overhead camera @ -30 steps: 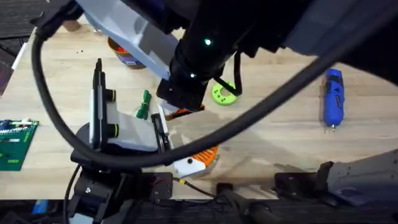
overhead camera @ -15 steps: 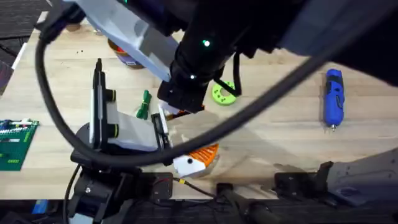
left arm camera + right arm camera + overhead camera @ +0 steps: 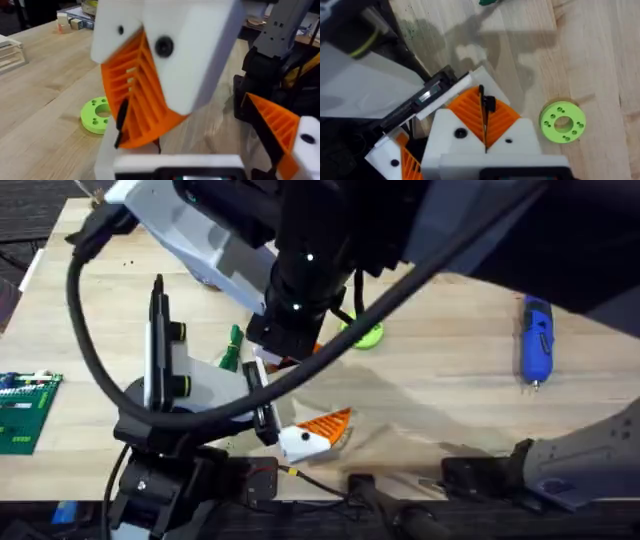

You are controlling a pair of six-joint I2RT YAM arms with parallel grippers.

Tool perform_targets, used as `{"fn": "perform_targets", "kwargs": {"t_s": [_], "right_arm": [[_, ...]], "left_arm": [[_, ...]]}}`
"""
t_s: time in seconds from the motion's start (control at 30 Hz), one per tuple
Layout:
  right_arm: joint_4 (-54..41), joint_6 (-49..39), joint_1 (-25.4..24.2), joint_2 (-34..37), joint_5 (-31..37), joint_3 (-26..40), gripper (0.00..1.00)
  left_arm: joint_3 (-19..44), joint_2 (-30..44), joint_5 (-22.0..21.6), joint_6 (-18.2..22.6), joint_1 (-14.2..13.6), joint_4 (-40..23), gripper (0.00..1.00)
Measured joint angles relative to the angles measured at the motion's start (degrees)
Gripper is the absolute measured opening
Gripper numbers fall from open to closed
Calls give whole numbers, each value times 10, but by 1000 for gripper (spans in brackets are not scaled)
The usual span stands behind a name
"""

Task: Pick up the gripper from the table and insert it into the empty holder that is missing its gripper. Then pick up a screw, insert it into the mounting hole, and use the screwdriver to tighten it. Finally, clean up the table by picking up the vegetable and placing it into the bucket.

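Round green disc [image 3: 562, 122] on wooden table [image 3: 440, 370], green circuit board [image 3: 22, 410] at table edge

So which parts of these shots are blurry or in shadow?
Overhead: the right arm rises close under the camera, large, dark and blurred, casting a soft shadow over the table; the screwdriver stays sharp. Left wrist: the near orange pad is out of focus, the green disc soft. Right wrist: shadows fall across the wood, the disc is clear.

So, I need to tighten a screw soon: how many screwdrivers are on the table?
1. The blue screwdriver lies at the table's right side. The arms cover much of the table, so another could be hidden.
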Motion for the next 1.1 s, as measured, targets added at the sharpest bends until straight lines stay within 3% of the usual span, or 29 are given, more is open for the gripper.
{"fn": "perform_targets", "kwargs": {"t_s": [0.33, 0.43, 0.53, 0.7, 0.73, 0.9, 1.1], "right_arm": [[1, 0, 0, 0, 0, 0, 17], [0, 1, 0, 0, -2, 0, 168], [-1, 1, -1, 0, 0, 0, 471], [-1, 0, -22, -3, 8, 0, 887], [-1, 0, -26, -4, 7, 0, 926], [2, 0, -63, -11, -1, 8, 940], [8, 34, -156, -31, -2, 17, 940]], "left_arm": [[0, 0, -3, 0, 0, 1, 993], [0, 0, -6, 0, 0, 1, 993], [0, 0, -8, 0, 0, 1, 992], [0, 0, -7, 3, 0, 2, 992], [0, 0, -7, 3, 0, 2, 993], [0, 0, -7, 7, 0, 2, 993], [0, 0, -7, 7, 0, 2, 993]]}}
